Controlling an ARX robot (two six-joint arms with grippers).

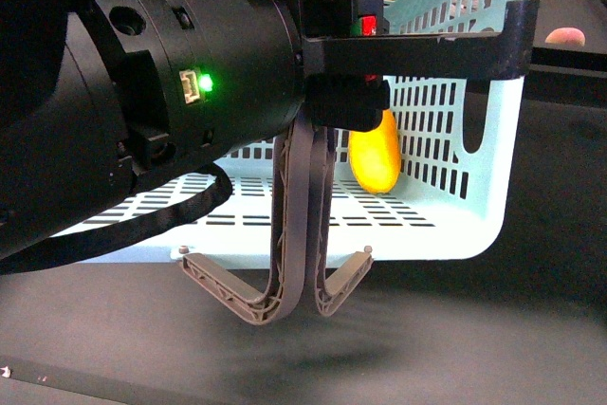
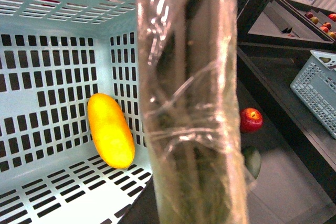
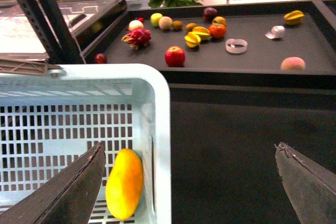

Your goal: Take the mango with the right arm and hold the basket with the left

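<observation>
The turquoise basket [image 1: 446, 206] stands on the dark table, my left gripper's two grey-brown fingers [image 1: 294, 234] hanging down over its near wall. My left gripper [image 1: 517, 45] is shut and empty by the basket's rim, its long flat finger reaching across the top. The yellow-orange mango [image 1: 375, 154] lies inside, leaning against the wall; it also shows in the left wrist view [image 2: 110, 129]. In the right wrist view my right gripper [image 3: 189, 187] is open and empty, above the basket's rim [image 3: 157, 103]. One of its fingers [image 3: 68, 192] is over the basket, beside the mango [image 3: 125, 183].
A raised dark shelf behind holds a red apple [image 3: 175, 56], star fruits [image 3: 194, 38], a dragon fruit [image 3: 137, 38], a peach [image 3: 293, 64] and a tape roll [image 3: 236, 45]. Another red apple [image 2: 251, 119] and a grey basket [image 2: 320, 87] show in the left wrist view.
</observation>
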